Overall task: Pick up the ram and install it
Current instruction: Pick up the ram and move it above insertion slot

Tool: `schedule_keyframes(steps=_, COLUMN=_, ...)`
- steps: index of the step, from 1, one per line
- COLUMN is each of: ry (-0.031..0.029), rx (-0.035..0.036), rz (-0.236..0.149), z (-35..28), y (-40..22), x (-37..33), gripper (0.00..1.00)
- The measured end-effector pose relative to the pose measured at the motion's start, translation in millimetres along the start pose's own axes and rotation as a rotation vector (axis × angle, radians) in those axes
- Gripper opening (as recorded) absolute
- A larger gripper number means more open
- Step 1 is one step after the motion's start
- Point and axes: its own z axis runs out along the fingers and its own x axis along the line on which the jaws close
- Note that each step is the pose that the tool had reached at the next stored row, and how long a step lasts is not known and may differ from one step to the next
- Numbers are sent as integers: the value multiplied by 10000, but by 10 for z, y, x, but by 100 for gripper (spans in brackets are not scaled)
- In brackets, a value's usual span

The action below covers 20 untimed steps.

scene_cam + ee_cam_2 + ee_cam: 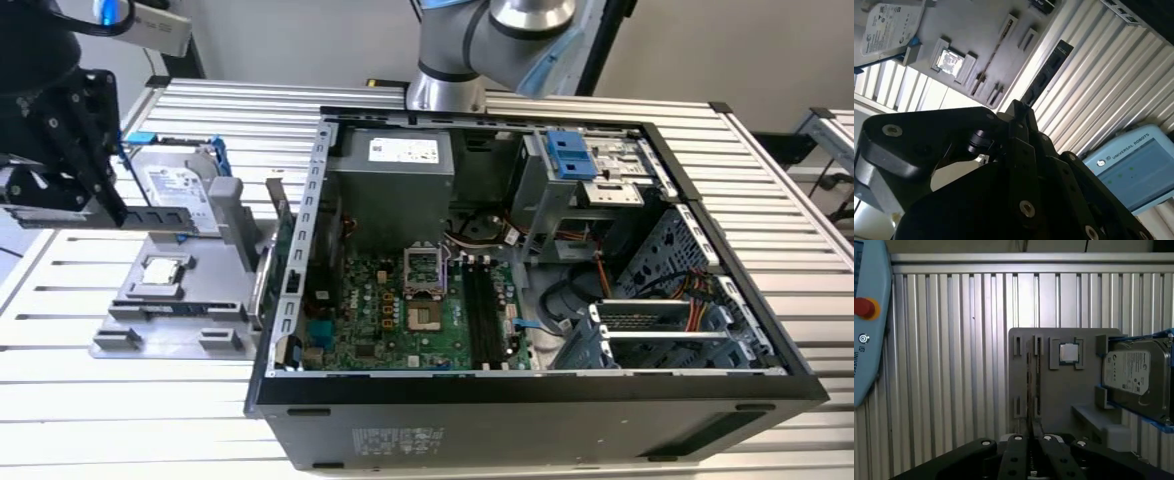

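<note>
Most of the black jointed gripper (1019,107) is showing as a dark, shadowed bulk in the second wrist view and is hiding the near part of the ribbed aluminium table (1114,85). In the exterior view it is being cut off by the left edge, and what it is carrying is hard to make out against it.

At the tips, the two fingers are pressing together on the ram (1048,72). They are pinching it near the middle, with part sticking out on each side of them, over the table and apart from the flat grey holding fixture (1064,390). The ram is showing as a long, narrow, flat dark board with a row of black chips and a small pale mark at one end. In the first wrist view it is lying edge-on and is hard to separate from the fixture's dark groove.

Right of the gripper in the exterior view, the fixture is carrying a small square silver processor chip (162,270) and a silver boxy hard drive in a blue frame (180,195). Further right, the open black computer case (534,400) is lying on its side, exposing its green motherboard (387,310).
</note>
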Motion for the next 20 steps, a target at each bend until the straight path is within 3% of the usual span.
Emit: schedule_keyframes(steps=20, ry=0, rx=-28, rz=1, z=-20, y=-907, x=-29, gripper=0)
